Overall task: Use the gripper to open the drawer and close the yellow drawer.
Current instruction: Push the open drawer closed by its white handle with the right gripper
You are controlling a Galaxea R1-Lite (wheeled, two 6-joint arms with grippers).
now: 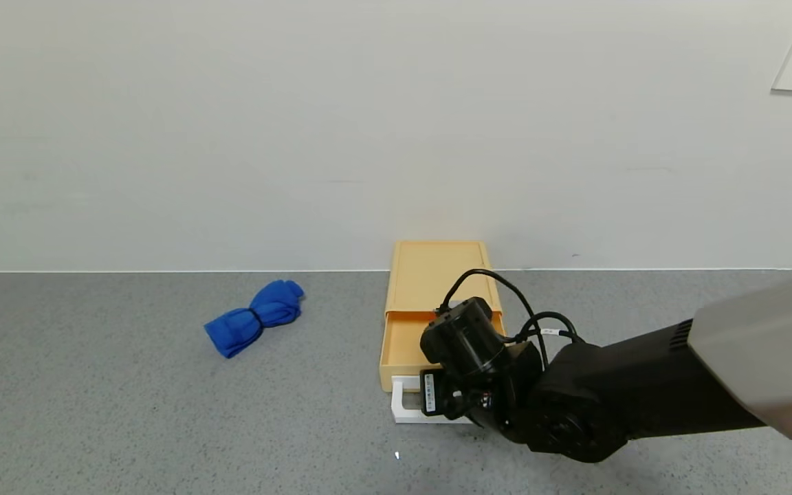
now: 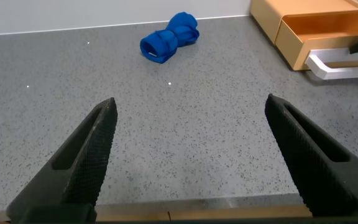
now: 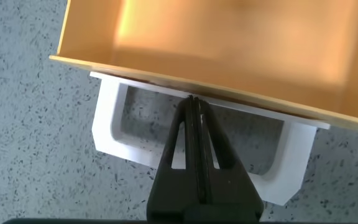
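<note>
The pale-yellow drawer unit (image 1: 437,271) stands against the wall. Its drawer (image 1: 401,347) is pulled partly out toward me, with the white loop handle (image 1: 404,407) in front. My right gripper (image 1: 461,385) is low over that handle. In the right wrist view its fingers (image 3: 194,102) are pressed together with nothing between them; they cross the handle (image 3: 114,137) and their tips reach the drawer's front (image 3: 229,43). My left gripper (image 2: 191,109) is open and empty over bare table, far from the drawer (image 2: 328,28).
A blue bundled cloth (image 1: 255,316) lies on the grey speckled table (image 1: 93,412) to the left of the drawer; it also shows in the left wrist view (image 2: 168,37). A white wall runs right behind the drawer unit.
</note>
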